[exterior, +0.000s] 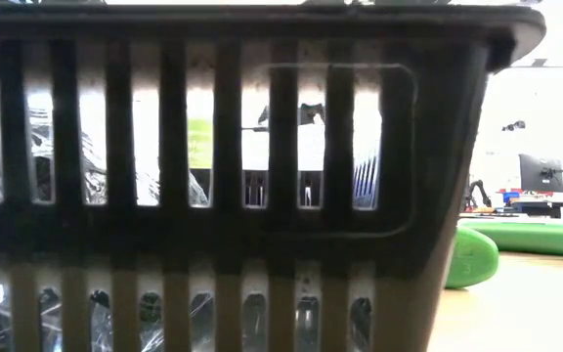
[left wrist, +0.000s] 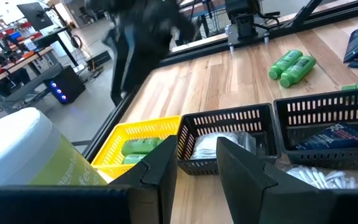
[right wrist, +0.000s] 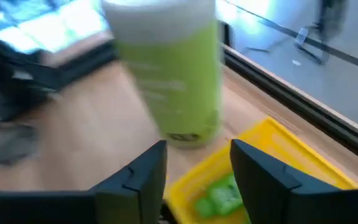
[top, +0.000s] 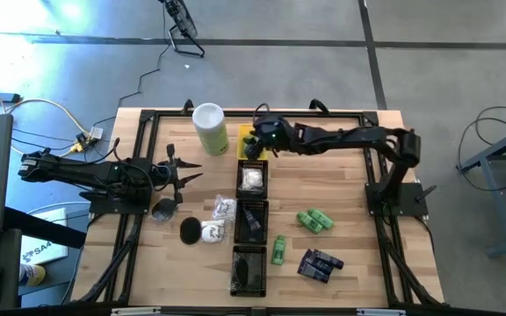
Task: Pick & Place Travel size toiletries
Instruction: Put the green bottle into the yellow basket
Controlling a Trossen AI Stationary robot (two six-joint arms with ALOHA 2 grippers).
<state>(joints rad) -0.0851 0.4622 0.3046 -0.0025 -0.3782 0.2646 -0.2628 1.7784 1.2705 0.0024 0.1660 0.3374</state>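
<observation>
The toiletries lie on the wooden table: two green bottles (top: 314, 219), a single green bottle (top: 278, 249), dark blue packets (top: 320, 264), white wrapped pieces (top: 222, 209) and a black puck (top: 190, 230). In the yellow tray (top: 244, 133) lie two green bottles (right wrist: 219, 198), also seen in the left wrist view (left wrist: 140, 147). My right gripper (right wrist: 197, 149) hovers open above this tray with nothing between its fingers; in the high view it (top: 253, 140) is at the far middle. My left gripper (top: 187, 171) waits open at the table's left, holding nothing.
A tall pale-green canister with a white lid (top: 209, 128) stands just left of the yellow tray. Three black trays (top: 251, 219) run in a row toward the near edge, the first holding white wrapped pieces (top: 252, 179). One black basket wall (exterior: 213, 176) fills the low view.
</observation>
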